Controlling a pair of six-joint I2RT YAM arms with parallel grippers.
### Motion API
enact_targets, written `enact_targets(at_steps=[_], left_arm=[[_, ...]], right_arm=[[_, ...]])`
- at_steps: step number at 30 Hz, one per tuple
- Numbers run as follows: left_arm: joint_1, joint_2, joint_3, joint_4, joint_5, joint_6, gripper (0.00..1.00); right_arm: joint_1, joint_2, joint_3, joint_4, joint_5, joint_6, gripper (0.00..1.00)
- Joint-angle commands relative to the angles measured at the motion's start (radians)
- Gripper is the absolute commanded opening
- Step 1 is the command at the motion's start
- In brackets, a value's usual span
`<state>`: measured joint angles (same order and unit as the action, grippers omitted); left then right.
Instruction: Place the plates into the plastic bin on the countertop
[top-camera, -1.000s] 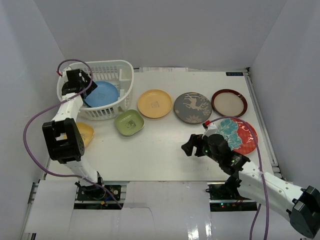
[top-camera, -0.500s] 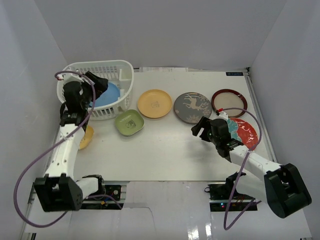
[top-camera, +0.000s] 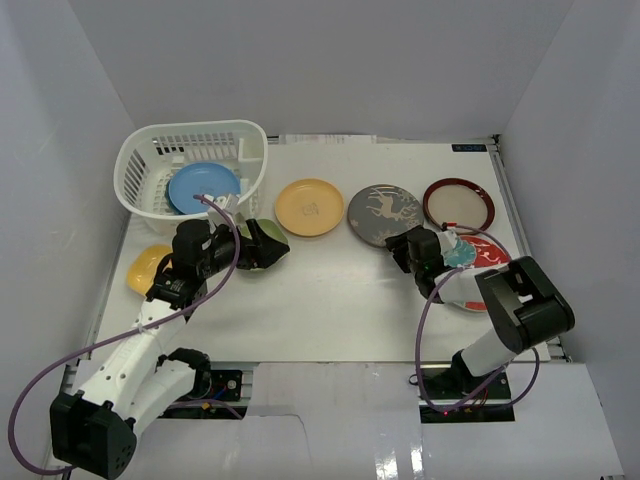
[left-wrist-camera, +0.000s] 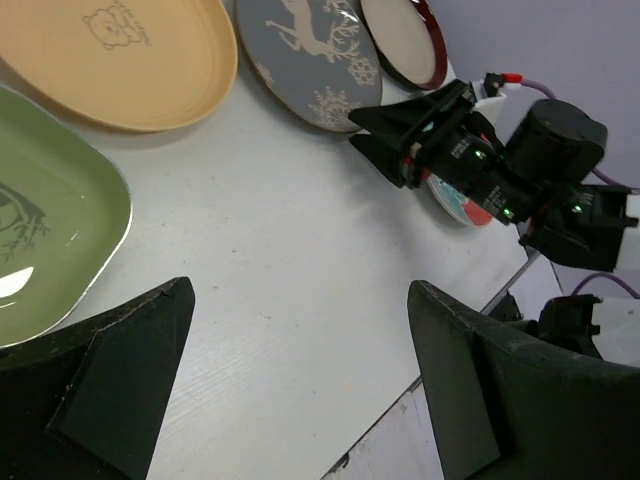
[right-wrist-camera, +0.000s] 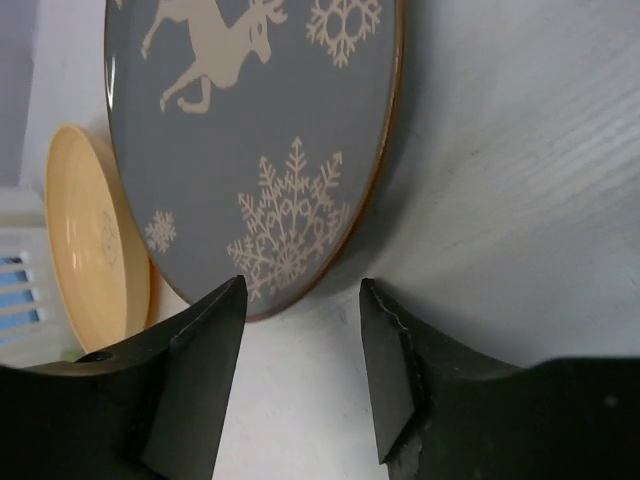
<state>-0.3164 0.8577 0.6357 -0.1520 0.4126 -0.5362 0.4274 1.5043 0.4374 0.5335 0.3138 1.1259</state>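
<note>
The white plastic bin (top-camera: 146, 162) stands at the back left with the light blue plate (top-camera: 203, 187) inside. On the countertop (top-camera: 330, 300) lie the yellow plate (top-camera: 309, 206), grey deer plate (top-camera: 385, 215), maroon-rimmed plate (top-camera: 458, 205), red-teal floral plate (top-camera: 497, 272), small green plate (top-camera: 243, 262) and small yellow plate (top-camera: 143, 268). The teal scalloped plate is not in view. My left gripper (top-camera: 262, 240) is open and empty over the green plate's right side (left-wrist-camera: 50, 240). My right gripper (right-wrist-camera: 300, 300) is open and empty, low at the near rim of the grey deer plate (right-wrist-camera: 260, 130).
The right arm lies over part of the floral plate. White walls close in the left, back and right sides. A metal rail (top-camera: 520, 240) runs along the right edge. The countertop's near edge shows in the left wrist view (left-wrist-camera: 450, 340).
My left gripper has left the bin and swung forward and right to the small green plate. My right gripper has moved back and slightly right from over the bare countertop to the grey deer plate's rim.
</note>
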Motion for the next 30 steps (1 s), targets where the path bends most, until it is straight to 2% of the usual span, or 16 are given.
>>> enact_targets(at_steps=[1, 5, 6, 7, 8, 10, 11, 16, 18, 21, 23, 26, 30], left_arm=[[-0.007, -0.019, 0.025, 0.035, 0.115, 0.027, 0.98], [-0.007, -0.026, 0.015, 0.037, 0.147, 0.021, 0.98], [-0.006, -0.026, 0.016, 0.037, 0.147, 0.021, 0.98], [-0.007, -0.028, 0.018, 0.035, 0.146, 0.022, 0.98], [-0.007, -0.028, 0.018, 0.035, 0.146, 0.021, 0.98], [-0.006, -0.020, 0.016, 0.032, 0.137, 0.018, 0.98], [-0.006, -0.011, 0.016, 0.031, 0.132, 0.015, 0.98], [-0.007, 0.040, 0.036, 0.022, 0.098, 0.002, 0.98], [-0.006, 0.073, 0.039, 0.051, 0.092, -0.042, 0.98], [-0.018, 0.134, 0.032, 0.130, 0.161, -0.138, 0.98], [-0.062, 0.170, 0.051, 0.144, 0.170, -0.163, 0.98], [-0.139, 0.240, 0.100, 0.144, 0.131, -0.168, 0.98], [-0.200, 0.323, 0.166, 0.143, 0.069, -0.169, 0.98]], right_arm=[[-0.003, 0.088, 0.047, 0.108, 0.107, 0.161, 0.54], [-0.003, 0.174, 0.055, 0.163, 0.134, 0.231, 0.43], [-0.004, 0.180, 0.047, 0.177, 0.151, 0.242, 0.33], [-0.004, 0.186, 0.038, 0.192, 0.159, 0.250, 0.27], [-0.003, 0.186, 0.026, 0.233, 0.163, 0.256, 0.15], [-0.003, 0.172, -0.028, 0.301, 0.160, 0.247, 0.09], [-0.001, 0.145, -0.048, 0.351, 0.148, 0.242, 0.08], [0.016, -0.042, -0.140, 0.358, 0.151, 0.181, 0.08], [0.031, -0.160, -0.157, 0.353, 0.151, 0.111, 0.08], [0.043, -0.335, -0.192, 0.329, 0.128, 0.031, 0.08], [0.043, -0.482, -0.212, 0.272, 0.104, -0.003, 0.08], [0.050, -0.638, -0.218, 0.159, 0.006, -0.055, 0.08], [0.057, -0.792, -0.284, 0.106, -0.179, 0.003, 0.08]])
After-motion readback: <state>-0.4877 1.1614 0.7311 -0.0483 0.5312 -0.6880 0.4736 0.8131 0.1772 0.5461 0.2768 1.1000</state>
